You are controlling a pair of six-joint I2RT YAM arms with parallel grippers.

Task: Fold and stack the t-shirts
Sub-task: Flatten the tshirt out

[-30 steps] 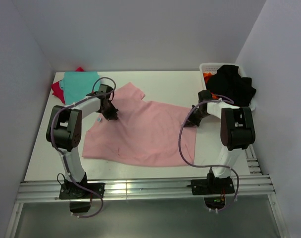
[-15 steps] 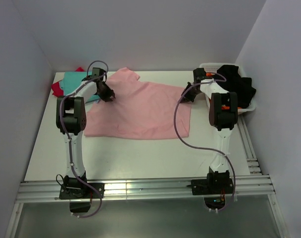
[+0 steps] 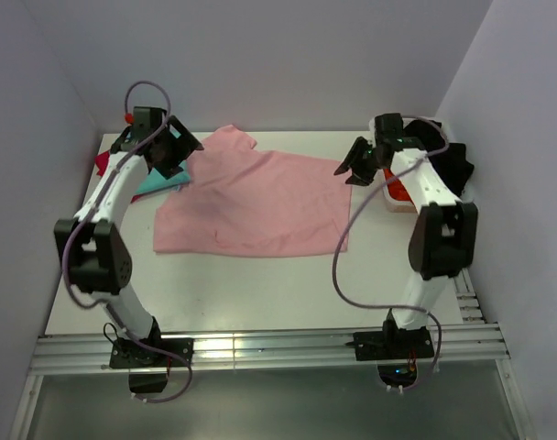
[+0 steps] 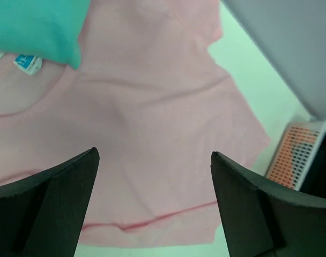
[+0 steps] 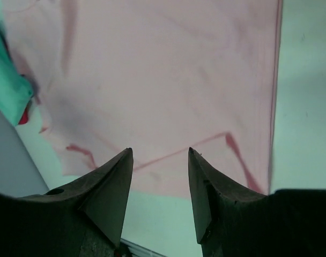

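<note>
The light pink t-shirt (image 3: 256, 202) lies spread flat on the white table (image 3: 260, 284), collar and sleeve toward the back left. My left gripper (image 3: 180, 147) hangs open above its back left corner, jaws wide with nothing between them (image 4: 154, 154). At the shirt's back right corner my right gripper (image 3: 352, 168) is open and empty too (image 5: 160, 150). The teal t-shirt (image 3: 155, 181) and the red one (image 3: 103, 163) lie at the back left, mostly hidden by the left arm. In the left wrist view the teal t-shirt (image 4: 39, 27) overlaps the pink t-shirt (image 4: 152, 123).
A white basket (image 3: 395, 200) with black cloth (image 3: 443, 158) and something orange stands at the back right, close behind the right arm. White walls close in the table's back and sides. A metal rail (image 3: 260, 353) runs along the near edge.
Both grippers dragged the pink shirt toward the back of the table, then opened and let go of it. Both have lifted off; the shirt now lies flatter.
</note>
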